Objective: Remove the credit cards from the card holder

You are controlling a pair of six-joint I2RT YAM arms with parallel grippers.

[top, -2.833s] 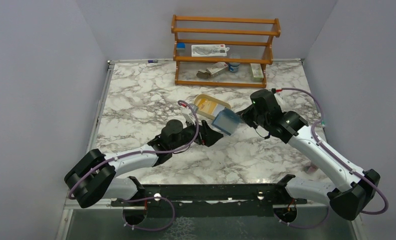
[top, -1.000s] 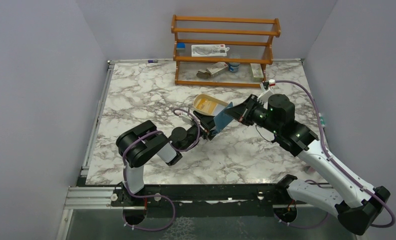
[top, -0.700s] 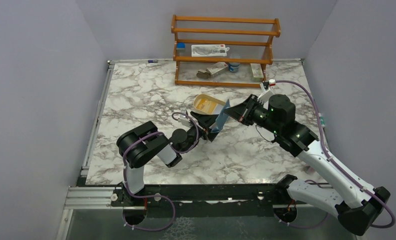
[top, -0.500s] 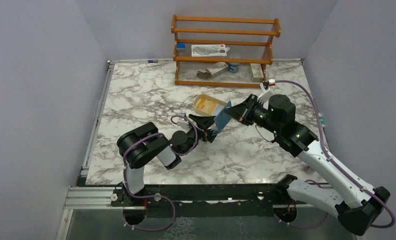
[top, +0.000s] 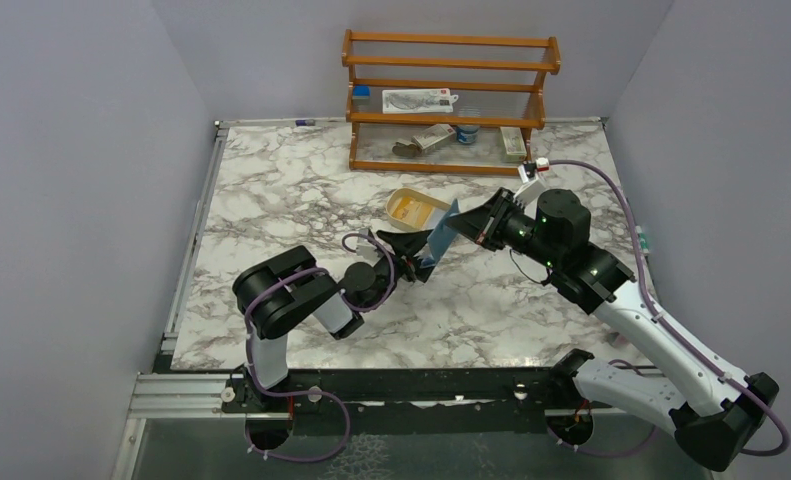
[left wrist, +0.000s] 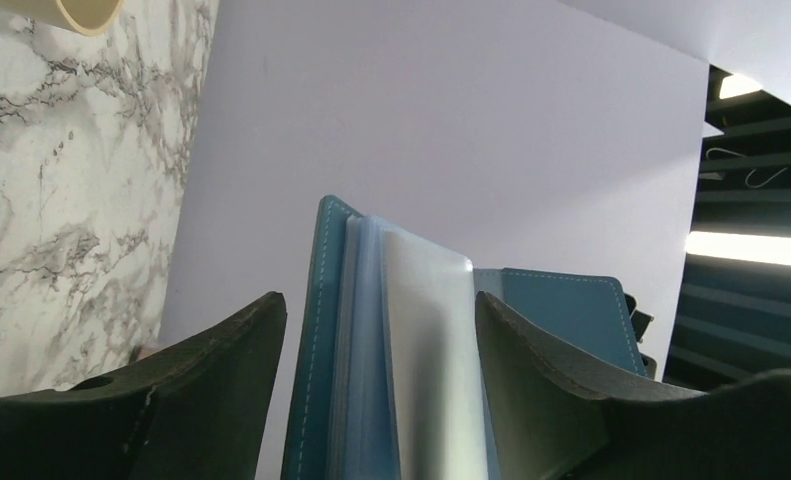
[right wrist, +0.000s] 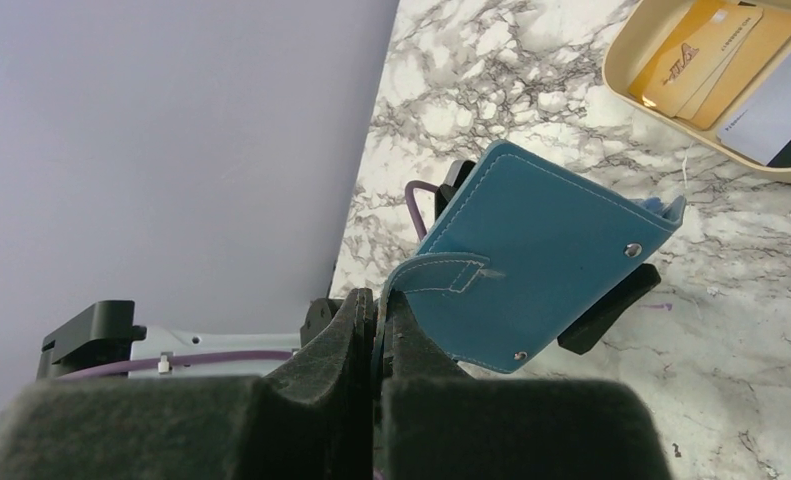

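Right gripper (right wrist: 379,312) pinched the wallet (right wrist: 536,262) by its tab, aloft beside the tray (right wrist: 639,118). Left gripper (left wrist: 376,345) straddled the cards (left wrist: 421,360), not yet clamped; it should pinch only them.

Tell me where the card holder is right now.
In the top view the card holder hangs mid-table, just in front of the tan tray, between the right end effector and left end effector.
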